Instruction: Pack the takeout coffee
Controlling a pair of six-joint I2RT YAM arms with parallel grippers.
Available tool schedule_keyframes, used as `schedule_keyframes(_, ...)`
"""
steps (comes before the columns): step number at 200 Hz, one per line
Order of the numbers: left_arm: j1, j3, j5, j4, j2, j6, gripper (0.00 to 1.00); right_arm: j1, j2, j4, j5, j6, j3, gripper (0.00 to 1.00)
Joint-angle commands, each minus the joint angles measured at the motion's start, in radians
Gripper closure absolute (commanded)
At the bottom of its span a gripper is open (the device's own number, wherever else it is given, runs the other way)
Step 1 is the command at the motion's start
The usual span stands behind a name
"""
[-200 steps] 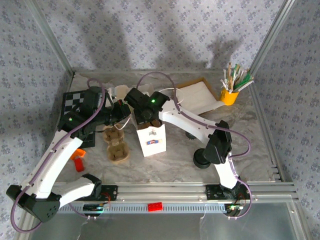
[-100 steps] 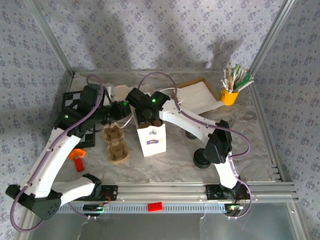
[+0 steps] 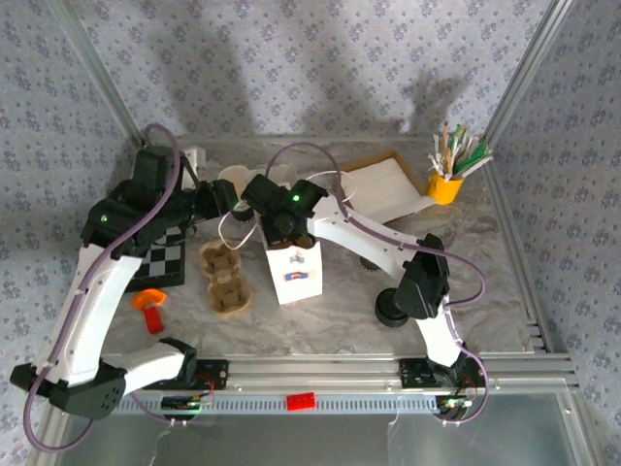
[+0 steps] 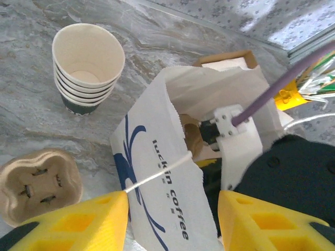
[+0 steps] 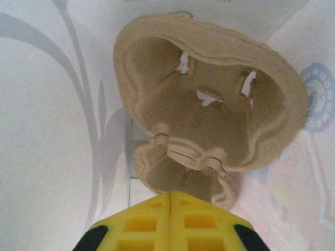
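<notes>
The right claw (image 5: 171, 201) is shut on nothing, the brown pulp cup tray (image 5: 209, 104) just beyond its tips inside the luckin coffee paper bag (image 5: 47, 130). The left claw (image 4: 171, 209) is gaping open, that bag just ahead of it.

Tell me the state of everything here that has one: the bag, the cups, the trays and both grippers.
paper bag: standing upright, mouth open.
pulp tray in the bag: empty, no cup seated in it.
right gripper: shut, holding nothing, inside the bag.
left gripper: open, holding nothing.
cup stack: upright, lidless, top cup empty.
spare pulp tray: on the table, empty.
</notes>
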Motion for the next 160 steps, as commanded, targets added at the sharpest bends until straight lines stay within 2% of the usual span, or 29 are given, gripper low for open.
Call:
schedule_keyframes(1,0.008,0.042,-0.011,-0.015,0.052,0.072,0.50,0.007,-0.025,-0.029,0.027,0.017,0.031,1.00)
schedule_keyframes(42,0.023,0.063,-0.002,0.038,0.140,0.100,0.49,0.009,-0.022,-0.021,0.024,0.017,0.043,1.00)
schedule_keyframes(79,0.050,0.050,0.064,0.109,0.190,0.084,0.51,0.005,-0.016,-0.001,0.021,0.017,0.042,1.00)
schedule_keyframes(109,0.062,0.008,0.080,0.123,0.204,0.075,0.61,0.002,0.010,0.013,0.021,0.017,0.066,1.00)
schedule_keyframes(160,0.082,-0.044,0.149,0.167,0.194,0.060,0.89,-0.018,0.026,0.084,0.055,0.017,0.033,1.00)
